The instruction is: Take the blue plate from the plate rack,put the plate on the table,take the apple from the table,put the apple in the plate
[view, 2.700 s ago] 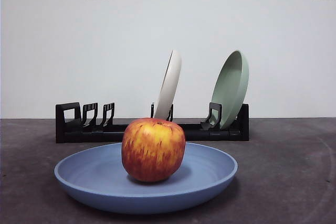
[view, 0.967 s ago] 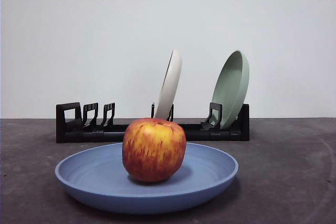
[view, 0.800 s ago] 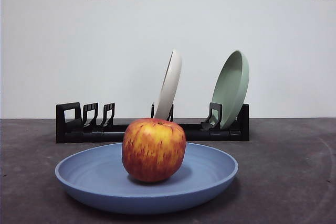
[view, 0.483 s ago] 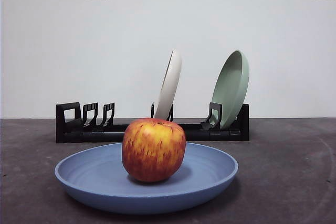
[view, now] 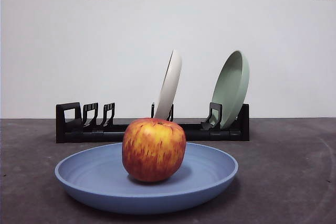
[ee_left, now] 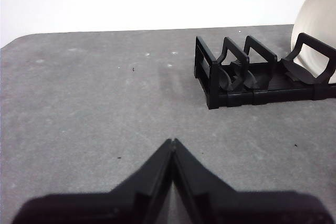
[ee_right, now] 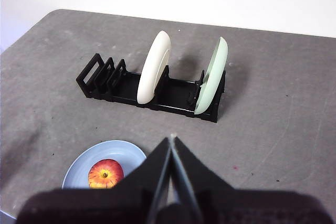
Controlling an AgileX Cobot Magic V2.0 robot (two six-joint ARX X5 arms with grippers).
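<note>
The apple (view: 154, 149) sits in the blue plate (view: 210, 174), flat on the surface (view: 294, 171) in front of the plate rack (view: 84, 129). Left gripper (ee_left: 172, 142) & right gripper (ee_right: 171, 138): jaws closed, holding nothing, both raised away.

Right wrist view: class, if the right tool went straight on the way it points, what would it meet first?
Probably the bare table, just short of the plate rack. The shut right tool aims between its two standing plates; depth is unclear.
</note>
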